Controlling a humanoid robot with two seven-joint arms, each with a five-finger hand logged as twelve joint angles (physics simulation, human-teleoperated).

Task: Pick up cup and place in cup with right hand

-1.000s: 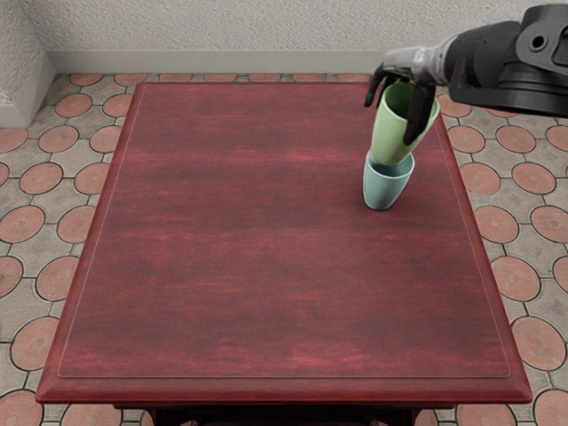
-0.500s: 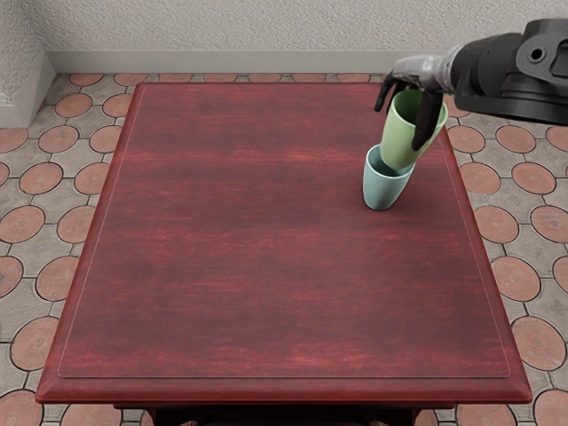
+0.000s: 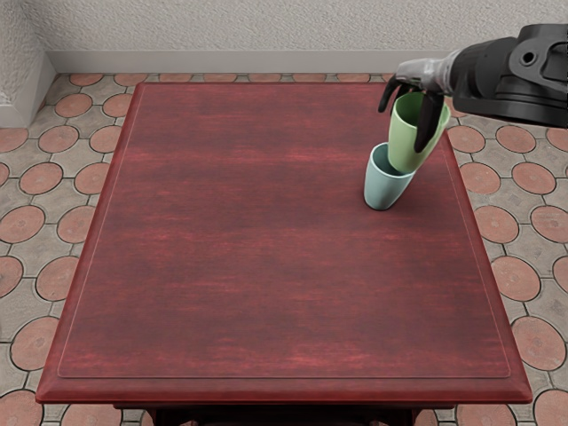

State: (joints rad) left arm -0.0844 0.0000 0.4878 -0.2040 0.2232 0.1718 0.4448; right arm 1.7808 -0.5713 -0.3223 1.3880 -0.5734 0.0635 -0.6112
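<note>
- Picked up, as far as the view shows: the tapered light-green cup (image 3: 406, 139) is off the red-brown wooden table (image 3: 248, 257), gripped by the black and silver right hand (image 3: 423, 74).
- The fingers (image 3: 429, 124) are closed on the green cup, one long dark one lying down its side, others bent at the rim.
- Brought over to its goal, nearly: the green cup's base overlaps the right part of the rim of the pale-blue tapered cup (image 3: 382, 185), which stands on the table.
- Not done: the nesting. The green cup leans, mouth toward the right, and most of it is above and to the right of the blue one. Whether the two touch, I cannot tell.
- Left to do, in my judgement: centre the base over the blue opening, straighten the green cup, lower it in, let go and draw the hand clear. Pressing down off-centre could tip the blue cup.
</note>
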